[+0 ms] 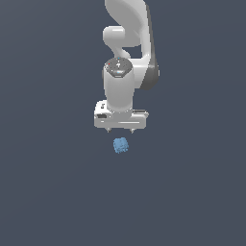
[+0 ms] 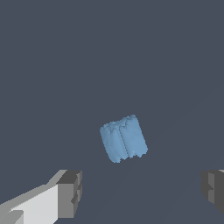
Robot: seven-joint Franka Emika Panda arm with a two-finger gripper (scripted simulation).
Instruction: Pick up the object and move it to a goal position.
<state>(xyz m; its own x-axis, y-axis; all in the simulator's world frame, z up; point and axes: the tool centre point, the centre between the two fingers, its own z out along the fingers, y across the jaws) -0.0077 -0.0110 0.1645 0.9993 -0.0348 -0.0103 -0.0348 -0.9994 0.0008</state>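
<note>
Grey fingertip pads [image 2: 70, 192] are showing nearest in the wrist view, one at each lower corner of the frame, with a wide gap between them: the pincer [image 2: 142, 192] is standing spread wide and is gripping nothing. One finger is carrying a white body behind its grey pad; the other is being cut off by the frame edge.

Beyond the pads, the light-blue object [image 2: 124, 138] is lying on the plain dark slate-grey surface [image 2: 52, 65], apart from both fingers and roughly between their lines. It is looking like a lumpy, roughly cube-shaped block with a groove running across its top face, and it is sitting turned at a slant to the fingers.

In the exterior view, the pincer [image 1: 120, 129] is pointing down from the white arm [image 1: 122, 72], and the object [image 1: 121, 145] is sitting just below it in the frame, not touching it. Whether the fingertips are above the surface or on it cannot be told.

No brand, label or readable writing is showing anywhere; only small red marks on the arm's dark joint cap, too small to read.
</note>
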